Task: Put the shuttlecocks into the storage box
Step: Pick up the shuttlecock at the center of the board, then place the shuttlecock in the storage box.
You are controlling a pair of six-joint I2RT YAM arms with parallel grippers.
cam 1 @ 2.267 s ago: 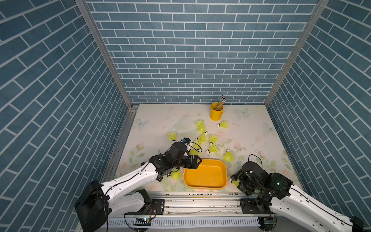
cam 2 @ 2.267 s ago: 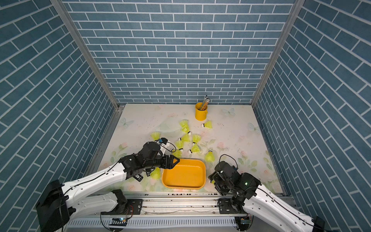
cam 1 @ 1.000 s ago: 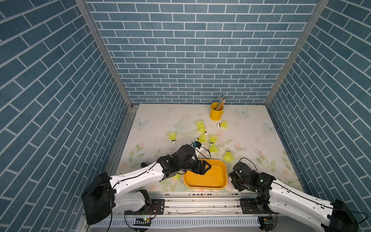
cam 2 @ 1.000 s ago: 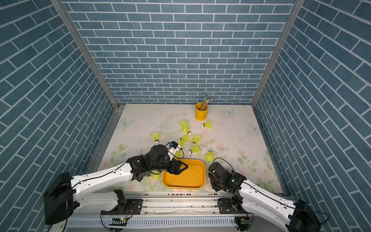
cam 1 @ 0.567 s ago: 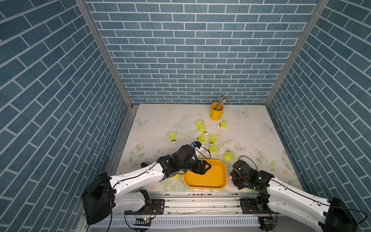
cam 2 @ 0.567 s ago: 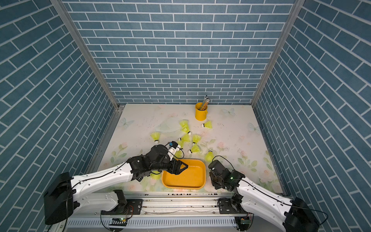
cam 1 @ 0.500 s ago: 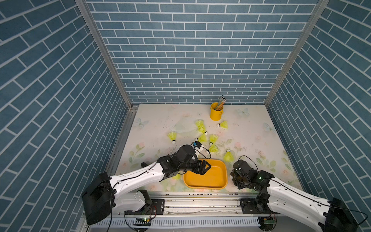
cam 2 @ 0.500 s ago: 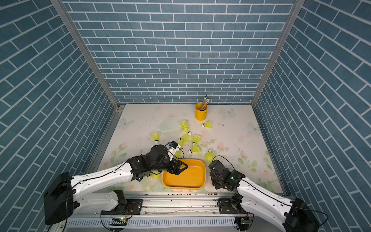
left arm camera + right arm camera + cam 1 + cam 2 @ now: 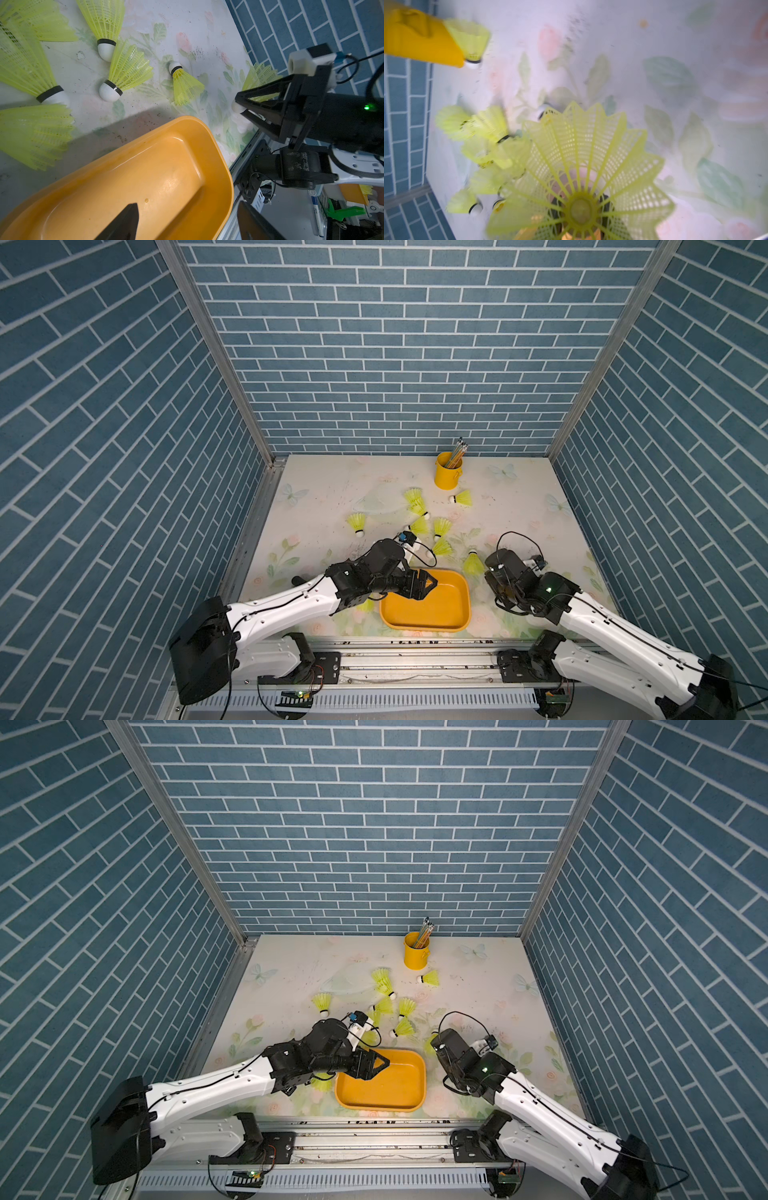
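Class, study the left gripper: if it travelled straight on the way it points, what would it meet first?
The left gripper would probably meet the storage box floor near its far wall; depth is unclear.

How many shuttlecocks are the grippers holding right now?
1. The right gripper is shut on one shuttlecock at its cork, beside the storage box; the left gripper is open and empty over it.

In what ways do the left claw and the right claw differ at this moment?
The left claw is open and holds nothing; the right claw is closed on a shuttlecock, at its white tip. The left claw hangs over the storage box; the right claw is beside the box, above the table. Both are black and pointed.
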